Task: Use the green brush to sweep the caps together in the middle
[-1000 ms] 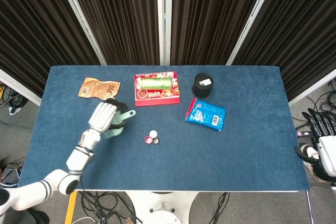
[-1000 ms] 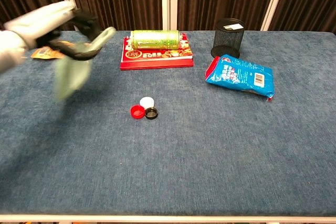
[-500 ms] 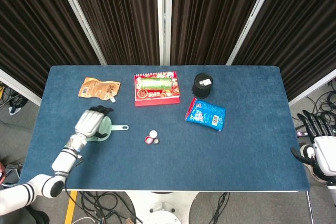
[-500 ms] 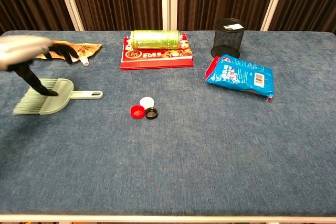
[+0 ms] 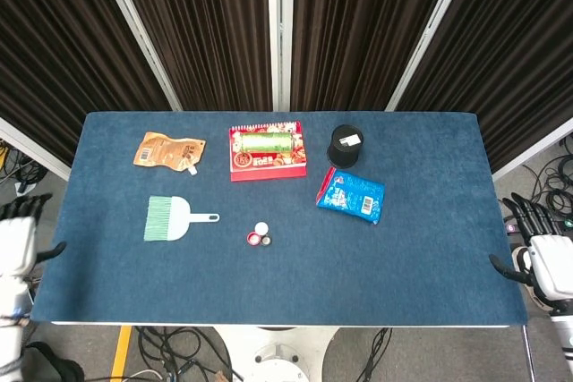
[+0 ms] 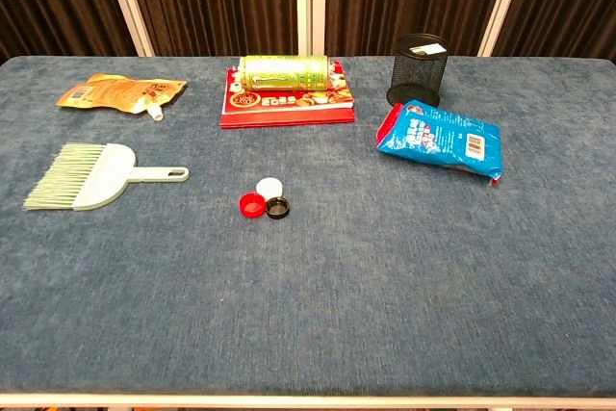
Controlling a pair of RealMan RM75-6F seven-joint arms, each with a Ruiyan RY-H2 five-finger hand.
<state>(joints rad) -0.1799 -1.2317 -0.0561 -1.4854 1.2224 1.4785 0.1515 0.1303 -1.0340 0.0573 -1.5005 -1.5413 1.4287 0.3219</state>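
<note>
The green brush [image 5: 173,219] [image 6: 89,176] lies flat on the blue table, left of centre, handle pointing right, with nothing touching it. A white cap [image 5: 261,228] [image 6: 269,187], a red cap [image 5: 254,239] [image 6: 251,204] and a black cap [image 5: 266,241] [image 6: 277,206] sit touching in a cluster at the table's middle. My left hand [image 5: 18,243] hangs off the table's left edge, fingers spread and empty. My right hand [image 5: 542,252] stays off the right edge, fingers apart and empty. Neither hand shows in the chest view.
An orange pouch [image 5: 169,150] lies at the back left. A red box with a green can [image 5: 267,149] on it sits at the back centre. A black mesh cup [image 5: 345,145] and a blue snack bag [image 5: 351,194] lie to the right.
My left hand set the brush down on the table, let it go and withdrew past the left edge. The caps have not moved.
</note>
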